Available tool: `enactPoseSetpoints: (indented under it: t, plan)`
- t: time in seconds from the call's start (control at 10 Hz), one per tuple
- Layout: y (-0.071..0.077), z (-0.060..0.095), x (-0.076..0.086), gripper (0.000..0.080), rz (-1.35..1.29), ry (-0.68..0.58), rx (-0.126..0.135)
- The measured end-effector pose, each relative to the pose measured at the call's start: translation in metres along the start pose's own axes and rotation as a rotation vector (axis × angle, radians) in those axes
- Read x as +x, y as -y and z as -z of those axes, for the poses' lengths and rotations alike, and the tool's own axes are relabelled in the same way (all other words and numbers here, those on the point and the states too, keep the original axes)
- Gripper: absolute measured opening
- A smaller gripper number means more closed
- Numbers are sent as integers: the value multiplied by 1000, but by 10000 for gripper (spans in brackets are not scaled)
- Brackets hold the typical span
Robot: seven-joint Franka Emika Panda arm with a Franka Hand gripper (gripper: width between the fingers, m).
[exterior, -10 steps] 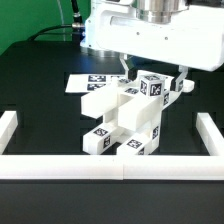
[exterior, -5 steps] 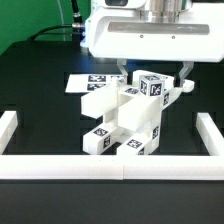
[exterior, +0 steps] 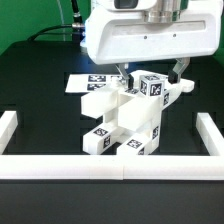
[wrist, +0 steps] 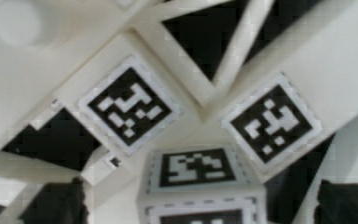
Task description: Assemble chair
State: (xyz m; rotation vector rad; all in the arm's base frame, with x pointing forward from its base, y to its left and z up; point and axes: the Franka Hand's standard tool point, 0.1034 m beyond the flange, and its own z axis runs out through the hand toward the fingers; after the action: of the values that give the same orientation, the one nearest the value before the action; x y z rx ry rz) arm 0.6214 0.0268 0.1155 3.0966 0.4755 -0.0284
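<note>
Exterior view only: the whole chair (exterior: 122, 115), the gripper (exterior: 151, 70) above it, the black table (exterior: 40, 105), the border rails (exterior: 60, 166) and the marker board (exterior: 80, 82).
Wrist view only: a close look down on the chair (wrist: 202, 135), with its square tags (wrist: 131, 105) sharp enough to read as patterns and slanted brace bars (wrist: 229, 50) crossing beyond them. Dark fingertips show at the bottom left and right; no table edge or rail can be made out there.
Chair, place: mid-table, inside the rails, just near of the marker board and partly in front of it.
Chair, long axis: a diagonal from the near end, left of centre, to the far end on the exterior view's right. The far end stands higher and carries a tagged block at the top.
Gripper: released. Its two fingers (exterior: 122, 71) hang spread wide on either side of the chair's high far end, holding nothing. Whether a fingertip touches the plastic cannot be told.
Count, chair: one joined cluster of white blocks; no loose part lies apart from it.
Count, tags: at least four on the chair in the exterior view; three whole and one cut off in the wrist view.
Count, rails: three sides seen, left, right and near.
Count, marker board: one, flat on the far left of the chair.
</note>
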Motion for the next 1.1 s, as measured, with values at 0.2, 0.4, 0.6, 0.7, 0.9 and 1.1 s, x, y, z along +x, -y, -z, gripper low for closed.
enactPoseSetpoints:
  t: [0.2,0.4,0.6,0.7,0.9,1.1]
  plan:
    - [-1,0,0,640,27,0,0]
    - [-1,0,0,291,26,0,0]
    - [-1,0,0,285,5,0,1]
    - [-1,0,0,285,-14,0,2]
    - [0,0,0,285,-168,-1,4]
    - [0,0,0,287,-290,-1,4]
